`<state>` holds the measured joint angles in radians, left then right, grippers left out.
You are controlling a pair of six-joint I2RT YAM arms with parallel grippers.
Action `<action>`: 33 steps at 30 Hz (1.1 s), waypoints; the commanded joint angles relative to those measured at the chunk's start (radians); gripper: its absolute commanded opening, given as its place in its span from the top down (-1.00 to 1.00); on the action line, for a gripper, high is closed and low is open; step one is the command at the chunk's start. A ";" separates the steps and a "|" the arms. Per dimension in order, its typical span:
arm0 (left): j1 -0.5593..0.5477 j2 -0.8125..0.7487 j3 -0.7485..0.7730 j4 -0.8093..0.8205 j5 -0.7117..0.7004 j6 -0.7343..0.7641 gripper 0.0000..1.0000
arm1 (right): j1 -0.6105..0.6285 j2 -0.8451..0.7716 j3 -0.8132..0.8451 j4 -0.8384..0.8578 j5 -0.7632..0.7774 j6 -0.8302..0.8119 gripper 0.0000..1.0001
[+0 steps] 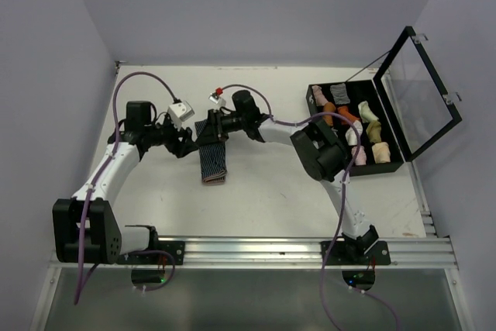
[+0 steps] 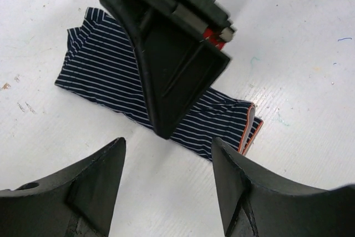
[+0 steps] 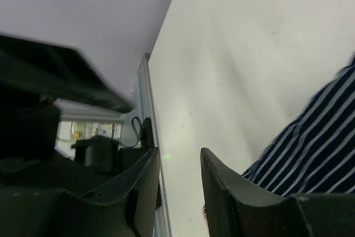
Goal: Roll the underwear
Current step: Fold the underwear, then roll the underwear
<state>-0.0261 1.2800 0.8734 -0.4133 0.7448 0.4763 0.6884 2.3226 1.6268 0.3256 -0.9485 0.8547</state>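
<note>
The underwear [image 1: 213, 159] is a dark blue piece with thin white stripes and an orange-trimmed edge, folded into a long strip flat on the white table. In the left wrist view it [image 2: 102, 76] lies just beyond my fingers. My left gripper [image 1: 184, 142] [image 2: 166, 147] is open and empty, over bare table beside the strip's long edge. My right gripper [image 1: 208, 131] [image 3: 180, 154] is open and empty at the strip's far end, its black finger [image 2: 172, 76] pointing left, nearly level, over the cloth. The cloth [image 3: 316, 154] shows at the right of the right wrist view.
An open black case [image 1: 391, 168] stands at the right, holding several rolled garments in compartments, its clear lid [image 1: 422, 91] raised. Grey walls enclose the table on the left, back and right. A metal rail [image 1: 256, 252] runs along the near edge.
</note>
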 commanded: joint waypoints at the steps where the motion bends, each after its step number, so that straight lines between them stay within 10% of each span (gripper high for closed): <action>1: 0.009 -0.001 0.006 0.007 0.004 0.048 -0.33 | -0.010 0.119 0.051 0.042 0.065 0.041 0.20; 13: -0.026 -0.079 -0.086 -0.144 0.002 0.454 -0.23 | -0.039 0.045 0.022 -0.037 -0.013 -0.035 0.17; 21: -0.257 -0.176 -0.298 0.037 -0.123 0.591 -0.25 | -0.038 -0.141 -0.117 -0.089 -0.058 -0.068 0.19; 33: -0.417 -0.114 -0.409 0.237 -0.242 0.680 -0.29 | -0.001 0.000 -0.222 -0.229 -0.044 -0.210 0.38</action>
<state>-0.4133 1.1454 0.4763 -0.2771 0.5198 1.1034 0.6796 2.2940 1.3964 0.1822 -0.9886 0.7219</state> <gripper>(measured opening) 0.651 0.318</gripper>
